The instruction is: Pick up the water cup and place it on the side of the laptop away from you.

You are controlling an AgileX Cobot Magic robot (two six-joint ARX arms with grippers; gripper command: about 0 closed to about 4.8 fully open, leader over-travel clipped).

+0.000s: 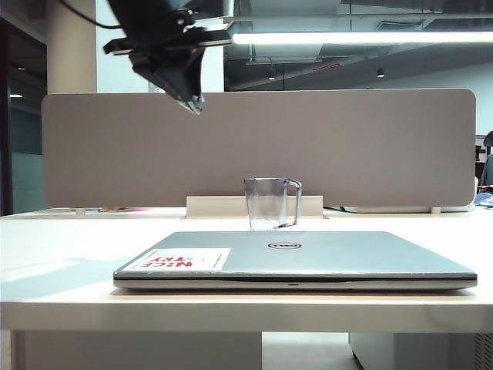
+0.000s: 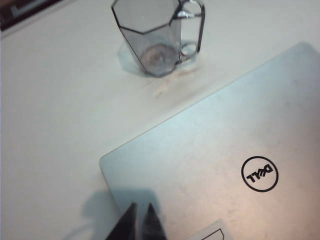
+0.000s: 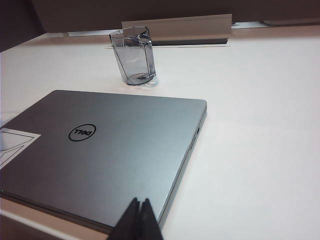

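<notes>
White desk (image 1: 69,254), cup (image 1: 266,203) upright behind laptop (image 1: 308,258), L gripper (image 1: 192,104) raised, R gripper (image 3: 139,220), both closed, empty.

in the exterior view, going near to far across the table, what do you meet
laptop → water cup standing upright just behind it → white strip → grey divider panel. The left pincer hangs high above the table at upper left, holding nothing.

A clear, grey-blue faceted mug with a side handle (image 1: 269,203) stands upright and empty on the white tabletop, just beyond the far edge of a thin silver-grey laptop (image 1: 308,258). The laptop lies closed and flat, its lid showing a round logo and a white sticker with red lettering.
</notes>
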